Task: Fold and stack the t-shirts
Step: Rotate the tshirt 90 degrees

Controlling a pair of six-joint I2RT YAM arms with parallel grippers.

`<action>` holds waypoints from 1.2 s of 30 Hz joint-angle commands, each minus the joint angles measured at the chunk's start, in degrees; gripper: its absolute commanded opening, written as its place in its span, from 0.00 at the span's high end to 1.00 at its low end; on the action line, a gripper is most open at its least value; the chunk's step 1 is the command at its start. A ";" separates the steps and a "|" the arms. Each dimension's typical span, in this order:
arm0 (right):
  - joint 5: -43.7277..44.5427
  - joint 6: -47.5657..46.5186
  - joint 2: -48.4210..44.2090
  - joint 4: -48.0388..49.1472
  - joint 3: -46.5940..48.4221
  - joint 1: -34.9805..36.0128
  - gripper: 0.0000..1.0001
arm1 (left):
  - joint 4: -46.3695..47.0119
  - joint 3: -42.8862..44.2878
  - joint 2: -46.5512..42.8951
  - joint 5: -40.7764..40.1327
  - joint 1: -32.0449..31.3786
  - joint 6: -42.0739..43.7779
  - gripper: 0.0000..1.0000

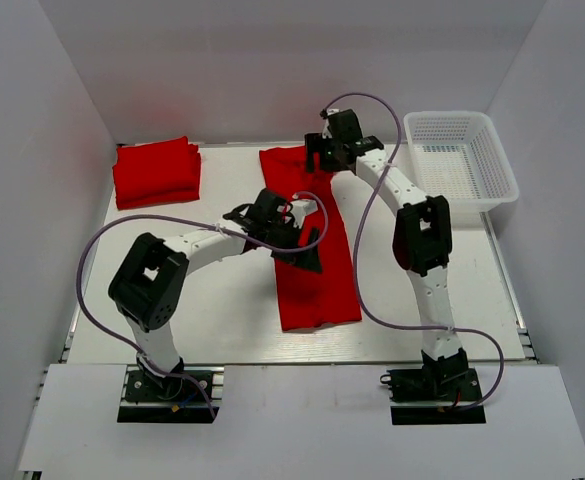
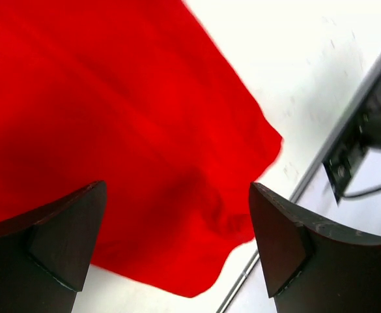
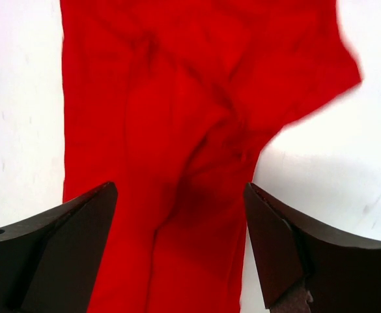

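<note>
White worktop (image 1: 222, 320): red t-shirt (image 1: 317, 290) under wide-open left claw (image 2: 177, 189) and right claw (image 3: 180, 188); only overhead shows folded t-shirts (image 1: 156, 172) left of it, mesh basket (image 1: 467, 205) right.

A white table (image 1: 222, 320) stands enclosed by three plain pale grey panels: a back wall (image 1: 272, 60), a left wall (image 1: 32, 180) and a right wall (image 1: 572, 200). A white board (image 1: 302, 420) spans the near edge. The light is even and soft, with faint shadows

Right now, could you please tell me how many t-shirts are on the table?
2 at least: one t-shirt lying long in the middle, and a folded pile at the far left, which may hide more.
</note>
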 commanded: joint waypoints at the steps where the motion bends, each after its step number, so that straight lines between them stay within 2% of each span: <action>1: 2.71 -3.01 1.83 12.80 2.96 0.05 0.16 | 0.66 -2.00 -2.83 5.02 -1.93 2.78 0.00; 3: 4.19 -6.78 3.50 17.62 3.92 0.14 0.10 | 0.06 -2.79 -2.83 5.65 -3.51 4.45 0.00; 10: 5.35 -17.15 9.66 25.29 6.91 0.75 0.10 | -3.63 -3.33 -0.72 10.04 -8.43 11.22 0.00; 15: 1.92 -23.14 12.74 29.50 8.58 0.41 0.10 | -5.48 -4.55 -1.24 10.57 -10.81 11.84 0.00; 19: 2.79 -25.70 15.28 32.67 9.29 0.75 0.10 | -6.10 -5.96 -0.72 11.71 -10.81 11.84 0.00; 27: 4.90 -30.71 17.04 35.30 7.97 0.06 0.10 | -6.63 -6.67 0.33 11.71 -10.28 11.84 0.00; 31: 2.97 -32.20 17.57 34.35 7.97 -0.04 0.10 | -6.63 -7.19 0.86 11.71 -9.76 11.32 0.00; 35: 1.92 -34.13 18.28 32.07 8.66 -0.30 0.19 | -7.25 -7.19 1.39 11.19 -9.76 11.32 0.00; 36: -1.91 -34.31 18.02 28.67 8.76 -0.39 0.20 | -7.25 -7.19 1.39 11.19 -9.76 11.32 0.00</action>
